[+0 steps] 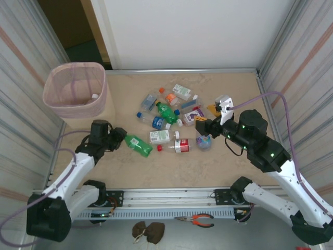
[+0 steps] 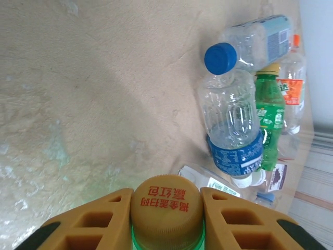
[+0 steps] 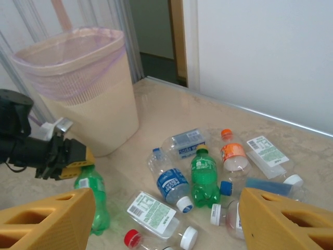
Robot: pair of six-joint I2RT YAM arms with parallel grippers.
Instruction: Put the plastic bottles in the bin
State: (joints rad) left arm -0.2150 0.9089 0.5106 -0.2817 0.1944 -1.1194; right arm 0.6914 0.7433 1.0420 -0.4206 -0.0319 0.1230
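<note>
My left gripper [image 1: 121, 136] is shut on the yellow cap [image 2: 166, 208] of a green bottle [image 1: 139, 146], whose top is lifted off the table; the same bottle shows in the right wrist view [image 3: 91, 195]. Several more plastic bottles [image 1: 166, 117] lie in a loose pile at mid-table, among them a second green one [image 3: 204, 177] and a clear one with a blue label [image 2: 231, 130]. The pale-pink bin [image 1: 52, 99] stands at the far left, beyond my left gripper, and is also in the right wrist view [image 3: 88, 104]. My right gripper [image 1: 204, 125] hangs open above the pile's right side, its fingers [image 3: 52, 219] wide apart.
Corrugated walls close in the table on the left and right, and a white panel stands at the back. Orange-handled pliers [image 1: 197, 220] lie below the front rail. Bare table lies between the bin and the pile.
</note>
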